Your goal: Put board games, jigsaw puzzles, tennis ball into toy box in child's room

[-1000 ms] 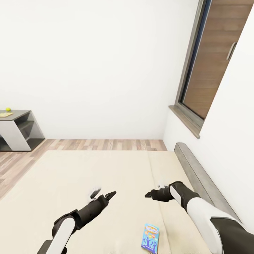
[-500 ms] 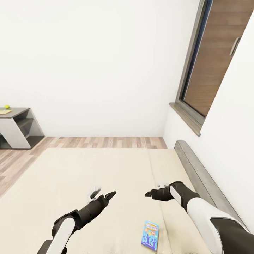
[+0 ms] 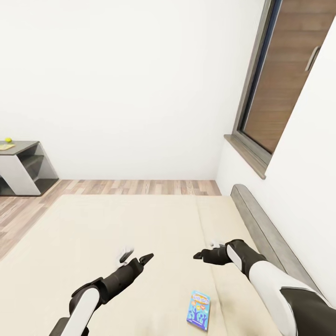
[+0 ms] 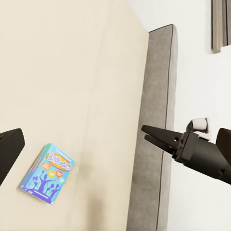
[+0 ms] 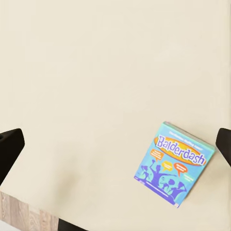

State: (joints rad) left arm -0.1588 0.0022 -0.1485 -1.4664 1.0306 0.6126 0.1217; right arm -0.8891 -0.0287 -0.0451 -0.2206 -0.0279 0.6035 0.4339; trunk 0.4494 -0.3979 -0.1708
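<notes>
A small blue board game (image 3: 199,310) lettered Balderdash lies flat on the bed (image 3: 93,228), on the beige mattress near the grey headboard (image 3: 261,228). My left gripper (image 3: 136,255) hovers open over the mattress, left of and beyond the box. My right gripper (image 3: 206,249) hangs open beyond the box, close to the headboard. In the right wrist view the game (image 5: 175,163) sits off to one side of the open right gripper (image 5: 115,144). In the left wrist view the game (image 4: 46,173) lies near one finger of the left gripper (image 4: 115,149). Far left stands the table (image 3: 18,163) with the tennis ball (image 3: 8,139) on it.
A white wall runs behind the bed. A window (image 3: 275,93) with a grey sill (image 3: 245,156) sits above the headboard on the right. A strip of wood floor (image 3: 140,187) separates the bed from the far wall and the table.
The whole picture has shifted a little, so the camera moved. My right gripper has edged slightly to the right. The blue game lies where it was.
</notes>
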